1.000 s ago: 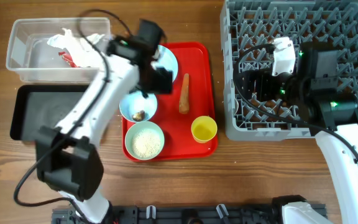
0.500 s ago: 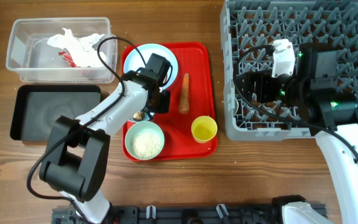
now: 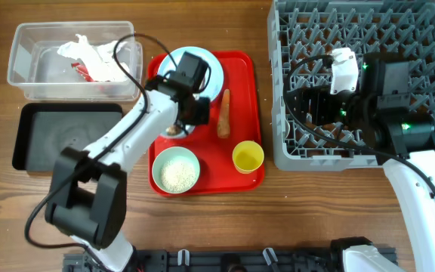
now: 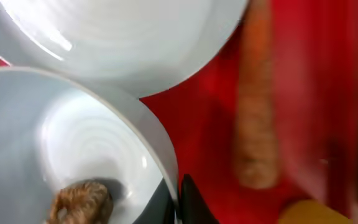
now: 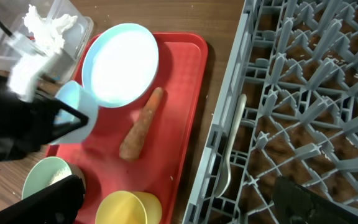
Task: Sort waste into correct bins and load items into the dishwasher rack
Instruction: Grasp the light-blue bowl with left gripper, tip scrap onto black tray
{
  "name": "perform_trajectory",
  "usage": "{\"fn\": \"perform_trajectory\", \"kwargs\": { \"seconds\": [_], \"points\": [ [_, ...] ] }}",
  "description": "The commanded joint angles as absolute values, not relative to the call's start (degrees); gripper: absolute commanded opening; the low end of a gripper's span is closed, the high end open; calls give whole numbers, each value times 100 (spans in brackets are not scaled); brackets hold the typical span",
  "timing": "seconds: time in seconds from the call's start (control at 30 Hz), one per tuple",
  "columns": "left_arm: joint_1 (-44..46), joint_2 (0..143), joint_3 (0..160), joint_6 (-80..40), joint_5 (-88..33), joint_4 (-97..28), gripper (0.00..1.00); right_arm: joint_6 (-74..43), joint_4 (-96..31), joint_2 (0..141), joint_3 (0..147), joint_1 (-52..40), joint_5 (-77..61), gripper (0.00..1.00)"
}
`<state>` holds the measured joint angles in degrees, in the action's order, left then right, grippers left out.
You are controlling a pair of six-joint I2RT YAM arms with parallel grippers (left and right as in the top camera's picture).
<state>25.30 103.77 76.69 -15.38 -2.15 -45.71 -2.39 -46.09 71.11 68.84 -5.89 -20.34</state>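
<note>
From overhead, the left gripper (image 3: 192, 115) sits over the red tray (image 3: 244, 75), clamped on the rim of the blue bowl (image 3: 172, 130), just below the plate (image 3: 212, 74) and left of the carrot (image 3: 223, 113). The green bowl (image 3: 155, 168) holding rice (image 3: 177, 174) and the yellow cup (image 3: 248, 156) stand at the tray's near end. The clear tub (image 3: 21, 75) holds tissue (image 3: 85, 51) and a red wrapper (image 3: 81, 70); the black tray (image 3: 59, 136) lies just beside it. The right gripper (image 3: 308, 102) hangs over the rack (image 3: 429, 30). The left wrist view shows the bowl's rim pinched at a finger (image 4: 191, 202), with a brown lump (image 4: 82, 202) inside the bowl. The right wrist view shows the right gripper's fingers (image 5: 51, 202) spread wide apart, and the blue bowl looks tilted beside the plate.
</note>
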Motion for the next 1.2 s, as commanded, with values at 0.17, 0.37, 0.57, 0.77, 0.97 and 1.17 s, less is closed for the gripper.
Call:
{"fn": "perform_trajectory", "kwargs": {
  "seconds": [0.17,0.37,0.57,0.77,0.97,1.17],
  "points": [
    [1627,9111,8285,-1997,-692,-6114,4,-303,-4593,7170,7002,-576,-1997,100],
    [-696,9050,8051,-812,-2198,-6696,4,-301,-4587,7170,7002,-576,-1997,100],
    [-3194,9343,7181,784,-5489,-5944,4,-303,-4565,7170,7002,-576,-1999,100],
    [-4237,10193,6862,1330,-7723,-5520,4,-318,-4571,7170,7002,-576,-1999,100],
    [-4353,10562,6862,1153,-9035,-5531,4,-320,-4624,7170,7002,-576,-1999,100],
    [-4206,10484,6871,1155,-8989,-5752,4,-314,-4615,7170,7002,-576,-1999,100]
  ]
}}
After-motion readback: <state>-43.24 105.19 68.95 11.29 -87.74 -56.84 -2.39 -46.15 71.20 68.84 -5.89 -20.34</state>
